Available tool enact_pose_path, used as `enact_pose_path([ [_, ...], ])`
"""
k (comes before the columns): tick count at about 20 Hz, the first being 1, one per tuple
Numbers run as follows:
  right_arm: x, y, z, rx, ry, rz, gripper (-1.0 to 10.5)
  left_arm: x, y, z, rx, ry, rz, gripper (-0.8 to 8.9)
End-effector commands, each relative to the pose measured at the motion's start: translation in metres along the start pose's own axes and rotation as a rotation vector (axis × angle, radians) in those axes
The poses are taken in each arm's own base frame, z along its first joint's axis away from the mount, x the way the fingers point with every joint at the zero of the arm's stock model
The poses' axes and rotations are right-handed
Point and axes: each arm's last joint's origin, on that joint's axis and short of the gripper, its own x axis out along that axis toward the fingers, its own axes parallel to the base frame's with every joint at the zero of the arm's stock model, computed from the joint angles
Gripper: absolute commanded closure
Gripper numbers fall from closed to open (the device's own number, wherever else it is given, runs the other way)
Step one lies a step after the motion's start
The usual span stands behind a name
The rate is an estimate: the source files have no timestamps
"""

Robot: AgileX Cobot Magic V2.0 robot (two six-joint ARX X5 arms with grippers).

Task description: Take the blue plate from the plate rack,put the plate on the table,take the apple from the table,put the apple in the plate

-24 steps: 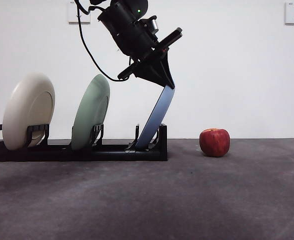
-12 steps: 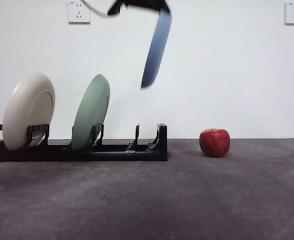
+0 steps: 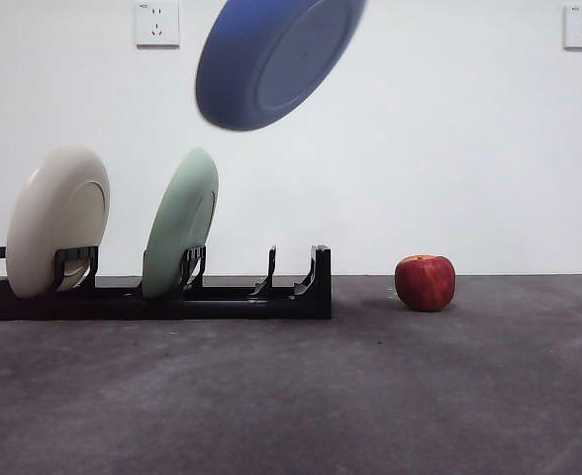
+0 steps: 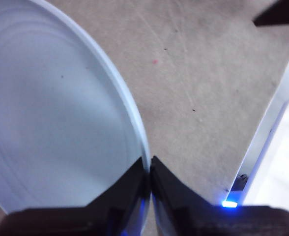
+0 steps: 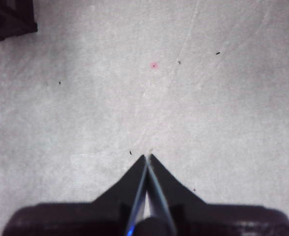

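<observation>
A: Largest first; the table (image 3: 291, 396) lies bare in front; the plate rack (image 3: 152, 295) keeps the cream plate (image 3: 55, 220) and the pale green plate (image 3: 180, 222) upright in their slots; its end slot nearest the apple, where the blue plate leaned a second ago, is vacant.

B: The blue plate (image 3: 276, 57)?

A: High above the rack, well clear, turned since half a second ago from edge-on to showing its underside; the left gripper (image 4: 149, 164) has its jaws clamped on the rim; lifting looks done, setting down comes next.

B: Right gripper (image 5: 147, 158)?

A: Jaws pressed together on nothing, waiting over bare table.

B: Obstacles?

A: The apple (image 3: 425, 282) rests just beyond the rack's end; the plate should land clear of both; two wall sockets (image 3: 156, 22) behind, irrelevant.
</observation>
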Motion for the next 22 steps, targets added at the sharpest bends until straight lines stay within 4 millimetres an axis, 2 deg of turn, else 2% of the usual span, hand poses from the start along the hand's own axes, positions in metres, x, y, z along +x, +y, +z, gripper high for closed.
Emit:
enact_pose_path([
  [1,0.0,0.0,0.001,-0.016,-0.009,-0.001,9.5,0.002,-0.019,0.001,0.079,0.01,0.049,8.22],
  [3,0.0,0.0,0.001,-0.024,-0.004,-0.002,9.5,0.012,-0.036,-0.005,0.123,0.06,0.125,8.22],
  [5,0.0,0.0,0.001,-0.024,-0.006,-0.001,9.5,0.028,-0.05,-0.018,0.141,0.138,0.129,8.22],
  [8,0.0,0.0,0.001,-0.025,-0.007,-0.002,9.5,0.065,-0.067,-0.048,0.199,0.3,0.213,8.22],
  [11,0.0,0.0,0.002,-0.026,-0.012,0.0,9.5,0.103,-0.078,-0.077,0.279,0.389,0.329,8.22],
  [15,0.0,0.001,0.003,-0.029,-0.027,0.002,9.5,0.146,-0.088,-0.116,0.322,0.442,0.314,8.22],
  [18,0.0,0.001,0.003,-0.029,-0.029,0.003,9.5,0.167,-0.088,-0.14,0.333,0.456,0.281,8.22],
  [22,0.0,0.001,0.004,-0.03,-0.032,0.003,9.5,0.178,-0.089,-0.152,0.338,0.467,0.217,8.22],
])
